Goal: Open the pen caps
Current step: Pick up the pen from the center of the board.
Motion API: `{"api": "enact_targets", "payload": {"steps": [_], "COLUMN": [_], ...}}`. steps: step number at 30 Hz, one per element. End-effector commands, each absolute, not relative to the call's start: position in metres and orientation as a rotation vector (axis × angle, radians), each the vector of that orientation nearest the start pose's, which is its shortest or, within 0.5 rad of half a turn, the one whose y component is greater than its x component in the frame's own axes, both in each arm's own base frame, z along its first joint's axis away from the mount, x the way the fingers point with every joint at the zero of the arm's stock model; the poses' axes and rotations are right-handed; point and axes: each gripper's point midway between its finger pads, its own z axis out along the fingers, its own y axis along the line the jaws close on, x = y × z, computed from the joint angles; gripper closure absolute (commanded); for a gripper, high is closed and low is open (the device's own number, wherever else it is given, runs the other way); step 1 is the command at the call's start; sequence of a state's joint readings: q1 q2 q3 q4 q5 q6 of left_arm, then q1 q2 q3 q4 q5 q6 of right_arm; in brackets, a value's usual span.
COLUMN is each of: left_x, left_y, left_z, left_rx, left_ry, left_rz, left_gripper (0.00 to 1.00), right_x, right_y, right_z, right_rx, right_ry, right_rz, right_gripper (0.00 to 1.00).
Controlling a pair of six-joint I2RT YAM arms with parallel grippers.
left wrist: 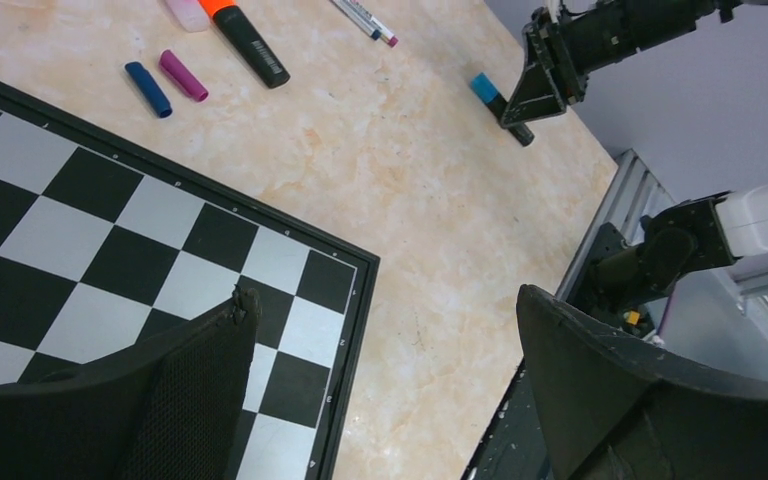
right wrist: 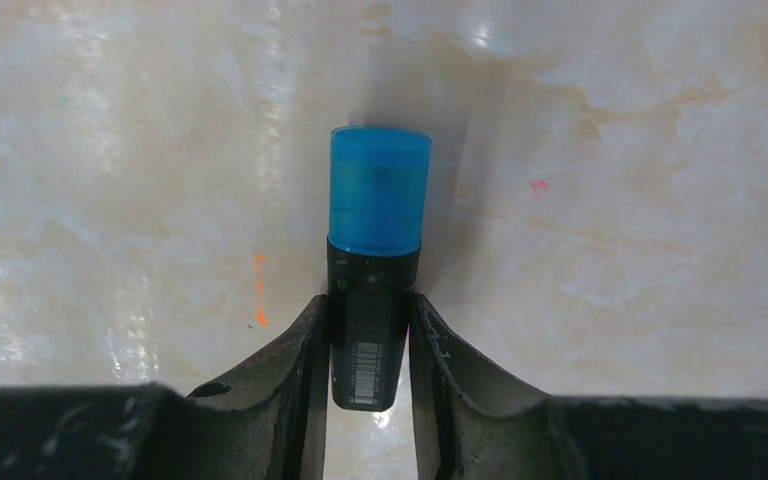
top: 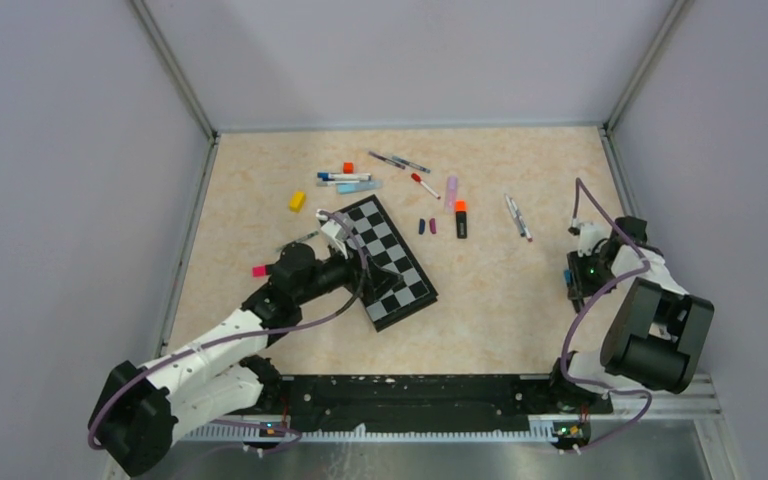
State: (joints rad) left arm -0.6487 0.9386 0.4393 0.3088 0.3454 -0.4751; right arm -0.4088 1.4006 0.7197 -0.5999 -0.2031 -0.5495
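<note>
Right wrist view: blue cap (right wrist: 380, 190) sits on black marker (right wrist: 364, 345), pointing to 12 o'clock from my right pincer (right wrist: 368, 312), which is clamped on barrel. My left pincer (left wrist: 388, 300) apart above chessboard (left wrist: 80, 230); loose navy cap (left wrist: 148, 88) and magenta cap (left wrist: 183, 75) at 11 o'clock.

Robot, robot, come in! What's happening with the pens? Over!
Right tool shut on black marker, its blue plastic cap not yet off. Left tool open over black-and-white chequered board. Nothing blocking cap.
</note>
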Motion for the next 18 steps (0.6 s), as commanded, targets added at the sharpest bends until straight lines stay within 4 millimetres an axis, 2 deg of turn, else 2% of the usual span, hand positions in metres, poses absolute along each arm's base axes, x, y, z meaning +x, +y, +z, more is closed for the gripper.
{"api": "enact_targets", "payload": {"steps": [1,5,8,11,14,18], "left_x": [0.209,0.204,0.206,0.212,0.219,0.227], "left_y": [-0.271,-0.284,-0.294,-0.306,-0.324,-0.353], "left_z": [0.218,0.227,0.227,0.226,0.222,0.21], "left_rx": [0.417,0.35,0.264,0.172,0.128,0.098], "left_ry": [1.772,1.789,1.809,1.822,1.837,1.889], "left_rz": [-1.228,-1.389,-1.494,-1.575,-1.59,-1.537], "left_gripper": [0.01,0.01,0.01,0.01,0.01,0.01], "right_x": [0.237,0.25,0.257,0.256,0.254,0.249], "right_y": [-0.06,-0.032,-0.004,0.04,0.077,0.108], "right_z": [0.033,0.074,0.096,0.105,0.113,0.122], "right_rx": [-0.326,-0.516,-0.666,-0.85,-0.951,-0.994], "right_ry": [2.651,2.459,2.344,2.261,2.188,2.115], "right_rz": [0.209,0.322,0.385,0.486,0.593,0.751], "right_gripper": [1.0,1.0,1.0,1.0,1.0,1.0]}}
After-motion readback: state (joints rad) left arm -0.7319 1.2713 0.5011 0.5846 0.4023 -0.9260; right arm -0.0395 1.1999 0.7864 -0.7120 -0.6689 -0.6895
